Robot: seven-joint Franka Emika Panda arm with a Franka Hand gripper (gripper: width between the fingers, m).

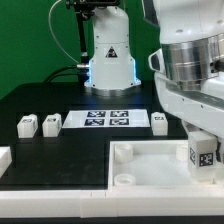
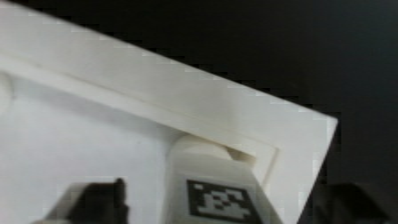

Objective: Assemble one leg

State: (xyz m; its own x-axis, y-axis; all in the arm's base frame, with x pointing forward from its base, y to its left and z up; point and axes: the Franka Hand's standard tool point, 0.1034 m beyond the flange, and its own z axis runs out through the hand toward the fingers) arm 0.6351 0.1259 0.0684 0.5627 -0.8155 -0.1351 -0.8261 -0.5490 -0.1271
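One leg (image 1: 203, 155), a small white block with a black-and-white tag, stands upright at the near corner of the white tray (image 1: 140, 160) on the exterior view's right. In the wrist view this leg (image 2: 217, 180) sits at a round corner socket inside the tray's rim (image 2: 196, 100). My gripper (image 1: 204, 146) is straight above it, jaws on either side. In the wrist view the gripper (image 2: 222, 208) is open: both dark fingers (image 2: 100, 200) stand apart from the leg with white tray showing in the gaps.
Two more legs (image 1: 27, 125) (image 1: 51, 124) lie at the exterior view's left and one (image 1: 159, 121) at the right of the marker board (image 1: 107, 120). A white part (image 1: 3, 157) shows at the left edge. The arm's base (image 1: 110, 60) stands at the back.
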